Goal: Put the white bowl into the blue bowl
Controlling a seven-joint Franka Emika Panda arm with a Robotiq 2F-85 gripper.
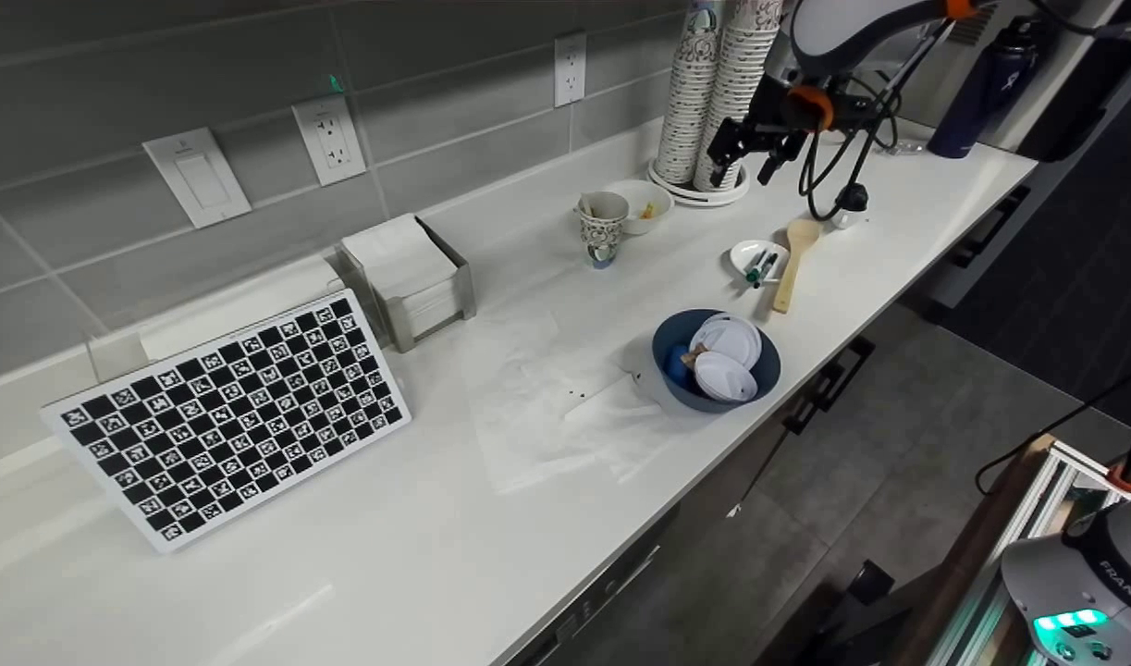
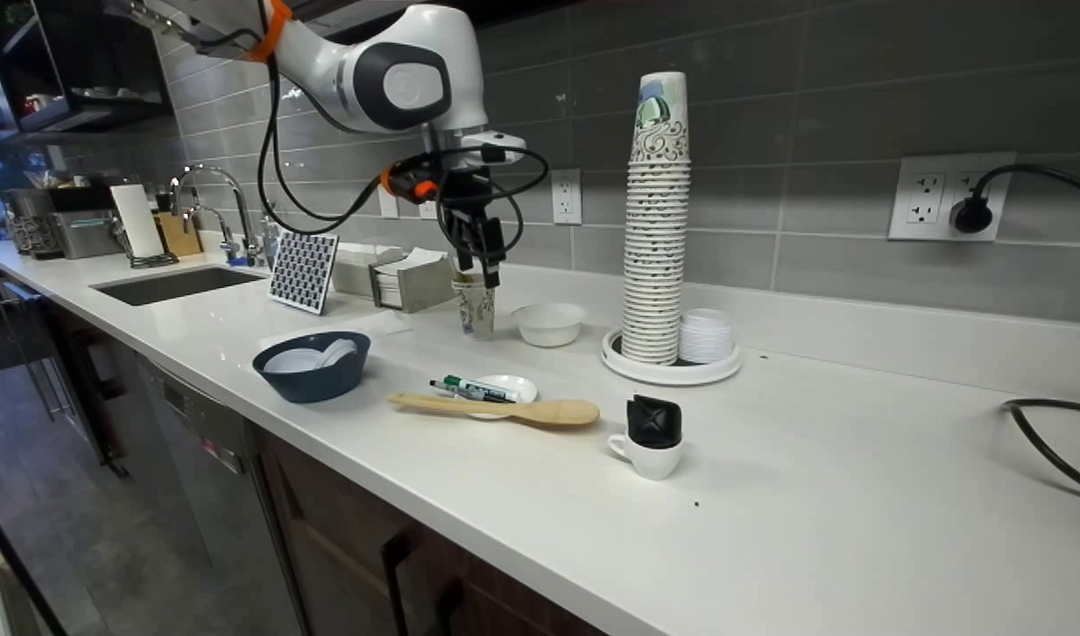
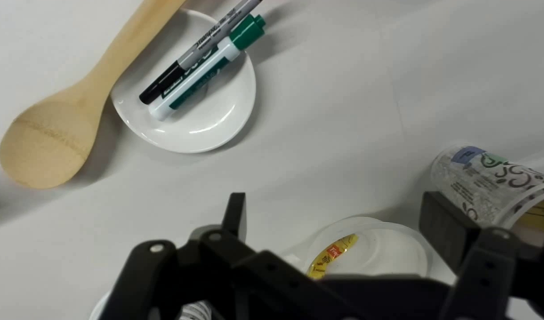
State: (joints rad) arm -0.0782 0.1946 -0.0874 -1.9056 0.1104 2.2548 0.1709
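White bowl [image 2: 548,325]: it stands on the counter [image 2: 857,512], near the tiled wall [image 2: 734,132] and just beside a patterned paper cup [image 2: 476,311]; a yellow packet [image 3: 332,254] lies inside it.
Blue bowl [image 2: 314,384]: it is placed near the front edge of the counter, well apart from the white bowl; in it there are white lids [image 1: 731,339], a blue object [image 1: 679,363] and a small brown piece [image 1: 694,355].
Gripper [image 3: 334,218]: it hangs in the air above the counter and points downward.
Jaws: they are wide apart; in the wrist view the white bowl appears mostly between them, farther down.
Small plate [image 3: 220,106]: it carries two markers [image 3: 205,72], and the wooden spoon [image 3: 54,138] lies just beside it.
Paper-cup stacks [image 1: 690,120]: they stand upright on a round white tray [image 2: 681,375].
White mug [image 2: 652,462]: it holds a black item [image 2: 654,422]; what this item is, I cannot tell.
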